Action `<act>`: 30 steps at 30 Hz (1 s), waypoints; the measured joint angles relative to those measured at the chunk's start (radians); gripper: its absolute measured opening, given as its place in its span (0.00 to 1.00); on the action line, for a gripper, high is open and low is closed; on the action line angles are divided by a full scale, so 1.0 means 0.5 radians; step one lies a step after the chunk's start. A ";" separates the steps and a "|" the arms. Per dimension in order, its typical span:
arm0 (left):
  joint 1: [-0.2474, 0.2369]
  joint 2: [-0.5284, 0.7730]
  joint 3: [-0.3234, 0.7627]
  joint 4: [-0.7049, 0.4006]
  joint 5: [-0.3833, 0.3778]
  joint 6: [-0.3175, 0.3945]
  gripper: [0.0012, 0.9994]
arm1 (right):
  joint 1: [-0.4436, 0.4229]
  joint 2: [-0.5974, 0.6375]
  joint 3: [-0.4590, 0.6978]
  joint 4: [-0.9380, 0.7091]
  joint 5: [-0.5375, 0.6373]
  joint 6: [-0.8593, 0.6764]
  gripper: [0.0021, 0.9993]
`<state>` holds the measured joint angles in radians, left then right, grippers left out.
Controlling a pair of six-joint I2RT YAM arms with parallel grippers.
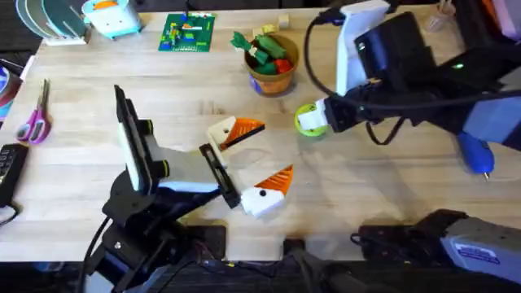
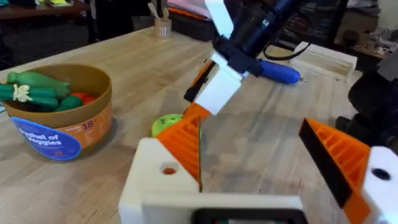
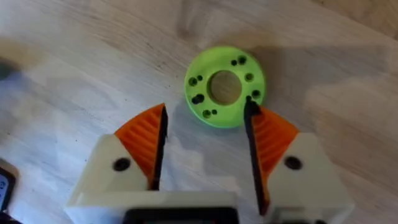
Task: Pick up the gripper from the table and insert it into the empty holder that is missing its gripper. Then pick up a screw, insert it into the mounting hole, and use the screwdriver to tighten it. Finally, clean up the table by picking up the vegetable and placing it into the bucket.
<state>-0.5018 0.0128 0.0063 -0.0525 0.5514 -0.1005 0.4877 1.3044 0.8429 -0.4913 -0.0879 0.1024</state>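
Note:
My right gripper (image 3: 206, 109) is open and hovers low over the table. The lime-green disc with holes (image 3: 224, 87) lies right at its orange-padded fingertips, and one tip overlaps the disc's edge. From above, that gripper (image 1: 319, 115) sits beside the disc (image 1: 309, 120). My left gripper (image 1: 256, 163) is wide open at the table's middle with nothing between its fingers (image 2: 183, 146). The orange bucket (image 1: 273, 80) stands behind the disc and holds several toy vegetables, with dark green oblong ones (image 2: 31, 94) among them. The blue screwdriver (image 1: 476, 155) lies at the right. The loose gripper, holder and screw are out of view.
Pink-handled scissors (image 1: 34, 122) and a black device (image 1: 8, 171) lie at the left edge. A green brick plate (image 1: 187, 32), a dish rack (image 1: 53, 20) and small wooden blocks (image 1: 273, 28) line the back. A cup of sticks (image 2: 163, 26) stands far behind.

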 joint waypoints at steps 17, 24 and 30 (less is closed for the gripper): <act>0.000 0.000 0.000 0.000 0.005 0.000 0.99 | 0.243 0.303 0.000 0.186 0.213 -0.036 0.38; 0.000 0.000 0.000 0.000 0.005 0.000 0.99 | 0.255 0.364 0.000 0.192 0.264 -0.043 0.29; 0.000 0.000 0.000 0.000 0.005 0.000 0.99 | 0.255 0.366 0.000 0.200 0.299 -0.043 0.17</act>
<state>-0.5018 0.0128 0.0063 -0.0525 0.5537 -0.1005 0.6151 1.4873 0.8429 -0.3914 0.0616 0.0808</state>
